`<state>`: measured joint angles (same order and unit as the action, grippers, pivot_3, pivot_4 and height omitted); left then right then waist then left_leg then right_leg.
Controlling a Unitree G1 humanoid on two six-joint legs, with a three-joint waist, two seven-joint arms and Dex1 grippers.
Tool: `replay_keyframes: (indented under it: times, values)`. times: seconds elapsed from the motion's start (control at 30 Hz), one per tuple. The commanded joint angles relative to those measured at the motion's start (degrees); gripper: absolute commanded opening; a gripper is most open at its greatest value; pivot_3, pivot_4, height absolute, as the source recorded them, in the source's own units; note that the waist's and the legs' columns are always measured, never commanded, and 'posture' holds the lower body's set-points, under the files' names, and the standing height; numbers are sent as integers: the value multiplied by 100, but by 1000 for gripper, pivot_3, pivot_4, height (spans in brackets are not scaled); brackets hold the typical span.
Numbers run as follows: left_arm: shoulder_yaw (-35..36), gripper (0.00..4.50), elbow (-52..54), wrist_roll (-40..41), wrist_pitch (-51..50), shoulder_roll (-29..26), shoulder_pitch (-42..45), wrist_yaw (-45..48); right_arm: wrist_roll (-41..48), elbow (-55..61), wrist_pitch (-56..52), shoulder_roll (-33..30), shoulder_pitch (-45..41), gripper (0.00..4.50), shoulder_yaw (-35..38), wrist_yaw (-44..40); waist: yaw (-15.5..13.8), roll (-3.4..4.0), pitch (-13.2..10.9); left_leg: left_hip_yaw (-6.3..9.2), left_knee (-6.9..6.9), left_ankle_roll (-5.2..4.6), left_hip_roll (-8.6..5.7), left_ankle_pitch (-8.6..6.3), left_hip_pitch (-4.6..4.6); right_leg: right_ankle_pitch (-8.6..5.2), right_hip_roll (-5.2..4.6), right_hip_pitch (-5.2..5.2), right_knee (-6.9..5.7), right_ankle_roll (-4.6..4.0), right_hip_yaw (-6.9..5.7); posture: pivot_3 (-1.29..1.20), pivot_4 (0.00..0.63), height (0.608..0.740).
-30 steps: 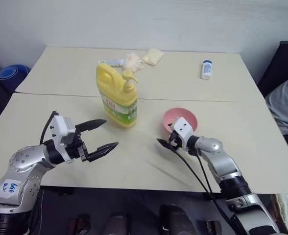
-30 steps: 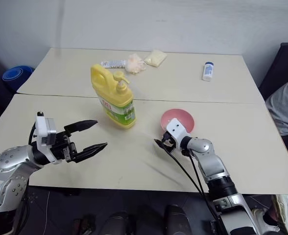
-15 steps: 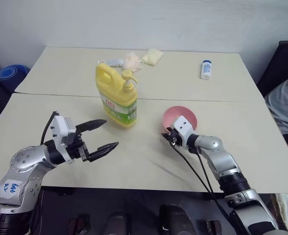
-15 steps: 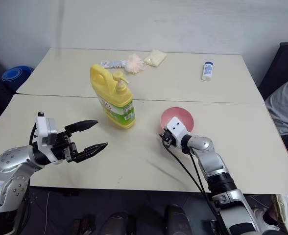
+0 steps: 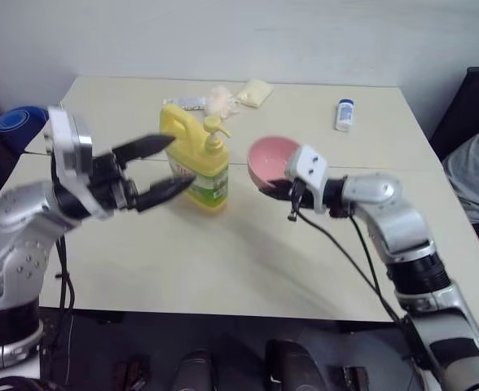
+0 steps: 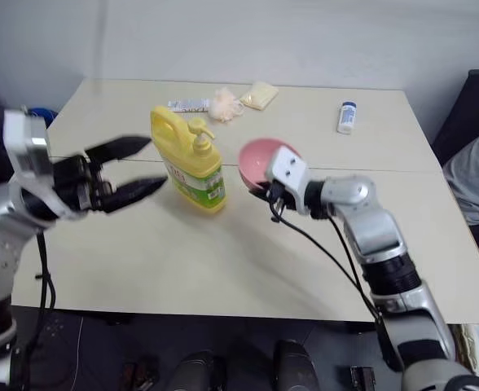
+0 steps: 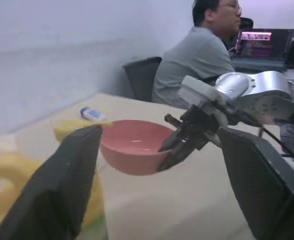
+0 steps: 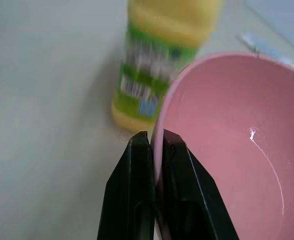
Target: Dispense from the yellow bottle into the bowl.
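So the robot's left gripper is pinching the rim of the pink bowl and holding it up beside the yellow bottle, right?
Not quite: the right gripper pinches the pink bowl, as the right wrist view shows. The bowl is indeed held up beside the yellow bottle.

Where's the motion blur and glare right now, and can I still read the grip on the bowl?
Left eye view: left gripper and arm smeared by motion blur; yellow bottle sharp. Right wrist view: bottle soft and streaked, thin glare lines inside the bowl, yet the right gripper fingers read clearly, pinched on the rim. Left wrist view: own fingers and the bottle out of focus, bowl fairly clear.
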<state>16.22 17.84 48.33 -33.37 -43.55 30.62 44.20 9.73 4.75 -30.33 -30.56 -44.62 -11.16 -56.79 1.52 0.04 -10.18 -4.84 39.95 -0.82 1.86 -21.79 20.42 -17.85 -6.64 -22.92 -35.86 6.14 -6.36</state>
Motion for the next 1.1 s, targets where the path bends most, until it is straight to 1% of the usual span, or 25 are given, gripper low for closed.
replay_keyframes:
  times: [0.03, 0.1, 0.13, 0.2, 0.3, 0.33, 0.43, 0.63, 0.83, 1.0, 1.1]
  values:
    - [-458, 2736, -698, -571, 134, 46, 802, -18, 172, 273, -359, -143, -310, 0, -184, -347, -15, -1, -1, 0, 1, 0, -6, 0, 0, 0, 0, 0, -1, 0, -3, 0, 150, 740]
    - [-797, 2054, -1224, -893, 236, 244, 1441, 0, 228, 317, -564, -167, -597, 0, -256, -473, -22, -3, -2, -5, 3, 0, -19, 0, 5, 0, 1, -1, 1, 0, -7, 0, 150, 740]
    - [-920, 1785, -1440, -1028, 306, 370, 1713, 5, 254, 335, -627, -186, -713, 0, -295, -554, -26, -6, -4, -5, 6, 0, -23, 0, 9, 0, 1, -2, 0, 0, -10, 0, 150, 740]
    - [-1097, 1104, -1810, -1250, 424, 631, 2151, 27, 258, 314, -654, -175, -905, 0, -347, -608, -18, -6, -4, -10, 12, 0, -25, 0, 25, 1, 3, -19, 2, 2, -13, 0, 150, 740]
    - [-1321, 127, -2104, -1529, 528, 812, 2423, 183, 256, 257, -680, -162, -1088, 0, -411, -654, 12, -6, -3, -16, 12, 1, -23, 1, 49, 1, 4, -52, -7, 3, -24, 0, 150, 740]
    - [-1391, 34, -2199, -1635, 553, 857, 2480, 187, 255, 245, -704, -160, -1153, 0, -429, -675, 25, -6, -4, -15, 14, 2, -22, 1, 60, 1, 4, -64, -10, 3, -29, 0, 150, 740]
    - [-1561, 34, -2473, -1993, 694, 936, 2590, 217, 309, 242, -806, -128, -1300, 0, -444, -737, 55, -6, -4, -29, 12, 3, -19, 2, 69, 1, 3, -82, -14, 2, -43, 0, 150, 740]
    - [-1616, 34, -2860, -2429, 803, 1096, 2756, 102, 329, 226, -946, -118, -1465, 0, -514, -787, 24, -6, -4, -33, 22, 3, -19, 3, 76, 1, 1, -82, -17, 2, -46, 0, 150, 740]
    - [-1791, 34, -2853, -2629, 582, 1093, 2660, 275, 343, 252, -1096, -105, -1523, 0, -547, -781, 33, -6, -4, -32, 23, 3, -18, 3, 76, 1, 0, -82, -19, 3, -46, 0, 150, 740]
    - [-1877, 34, -2949, -2856, 452, 1158, 2542, 92, 356, 296, -1205, -108, -1517, 0, -561, -748, 26, -6, -3, -31, 27, 3, -18, 3, 71, 1, 0, -80, -25, 2, -44, 0, 150, 740]
    - [-2050, 34, -3078, -3121, 525, 1205, 2407, -12, 357, 323, -1260, -108, -1482, 0, -556, -717, 23, -7, -3, -30, 35, 3, -17, 3, 69, 1, -1, -78, -31, 3, -43, 0, 150, 740]
